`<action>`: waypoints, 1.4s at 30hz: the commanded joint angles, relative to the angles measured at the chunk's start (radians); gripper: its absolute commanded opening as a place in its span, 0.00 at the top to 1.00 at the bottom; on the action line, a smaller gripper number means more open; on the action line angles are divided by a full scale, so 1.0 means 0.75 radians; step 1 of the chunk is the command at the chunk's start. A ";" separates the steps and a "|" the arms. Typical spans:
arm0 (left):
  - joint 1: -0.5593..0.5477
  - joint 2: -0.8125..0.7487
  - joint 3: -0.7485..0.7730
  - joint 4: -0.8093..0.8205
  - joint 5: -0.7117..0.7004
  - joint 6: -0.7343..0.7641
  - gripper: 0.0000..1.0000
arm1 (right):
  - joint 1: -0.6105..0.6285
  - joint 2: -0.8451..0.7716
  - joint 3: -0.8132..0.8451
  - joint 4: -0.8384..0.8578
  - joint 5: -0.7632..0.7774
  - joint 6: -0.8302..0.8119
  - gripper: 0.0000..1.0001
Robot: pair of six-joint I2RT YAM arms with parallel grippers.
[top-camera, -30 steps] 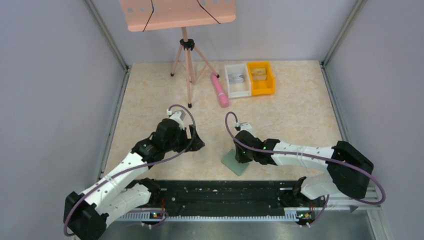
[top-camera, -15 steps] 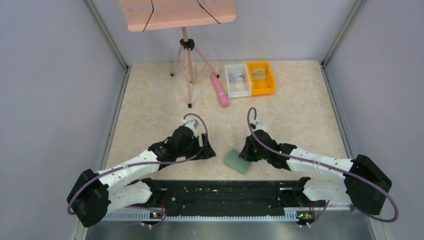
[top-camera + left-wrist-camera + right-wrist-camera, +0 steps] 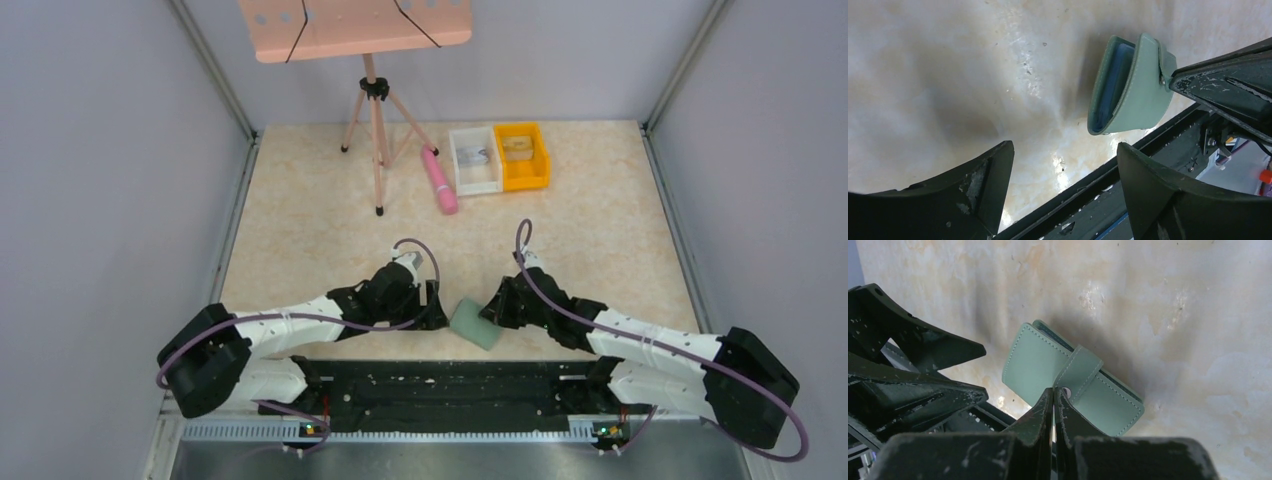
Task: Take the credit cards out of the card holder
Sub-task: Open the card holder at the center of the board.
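**Closed card holder pinched by its tab, between the two end effectors**

The left end effector [image 3: 1065, 159] hovers low over the pale marbled counter [image 3: 300, 200] with its fingers wide apart and nothing between them. Just to its right is the small flat sage-green bifold card holder [image 3: 1133, 95], with its blue inner pockets showing only at one gaping edge. On the far side of it, the right end effector [image 3: 1054, 392] has its fingers pressed together on the little snap tab, and the wrist view suggests the holder is tipped up by that tab. The credit cards are not visible, and I judge they are inside. The risk is that such a thin pinch slips when the flap is pulled. The holder could then drop back closed, or slide toward the near counter edge, away from the left fingers.
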 commanded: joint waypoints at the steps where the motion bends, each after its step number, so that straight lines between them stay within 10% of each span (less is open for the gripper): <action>1: -0.052 0.064 0.069 0.148 -0.052 -0.011 0.19 | -0.014 -0.040 -0.026 0.120 -0.026 0.069 1.00; 32: -0.119 0.218 0.016 0.476 0.072 -0.037 0.37 | -0.014 -0.101 -0.064 0.168 -0.071 0.104 1.00; 42: -0.120 0.238 0.036 0.465 0.102 -0.036 0.89 | -0.015 -0.093 -0.061 0.085 -0.043 0.005 1.00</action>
